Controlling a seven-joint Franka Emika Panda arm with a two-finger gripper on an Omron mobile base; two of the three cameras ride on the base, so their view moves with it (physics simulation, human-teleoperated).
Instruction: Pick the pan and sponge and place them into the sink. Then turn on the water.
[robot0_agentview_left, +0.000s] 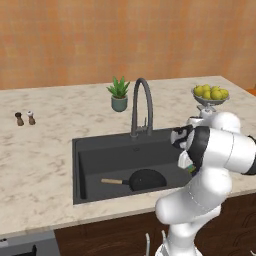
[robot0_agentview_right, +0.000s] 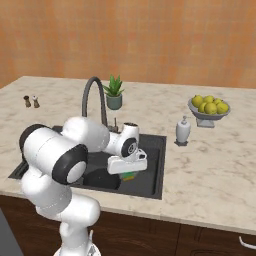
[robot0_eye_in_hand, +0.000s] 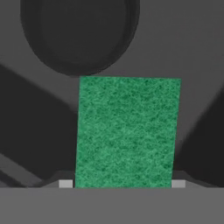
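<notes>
The tool (robot0_eye_in_hand: 121, 183) grips the flat green rectangular sponge (robot0_eye_in_hand: 127, 131) endwise, directly above the dark rectangular sink (robot0_agentview_left: 100, 150), beside the round black pan (robot0_agentview_left: 147, 179).

Back wall (robot0_agentview_left: 125, 35) is plain orange-tan with a mottled plaster look, evenly lit, no hard shadows. Beige marble worktop (robot0_agentview_left: 35, 165) runs full width over dark wood cabinet fronts (robot0_agentview_right: 165, 235); a grey appliance corner (robot0_agentview_left: 25, 245) sits below the worktop's front-left edge. On the worktop: potted plant (robot0_agentview_left: 119, 95) near the back edge at centre, two small shakers (robot0_agentview_left: 25, 118) toward the left end, fruit bowl of yellow-green fruit (robot0_agentview_right: 209, 107) toward the back-right corner, white soap dispenser (robot0_agentview_right: 183, 131) just in front of it.
</notes>
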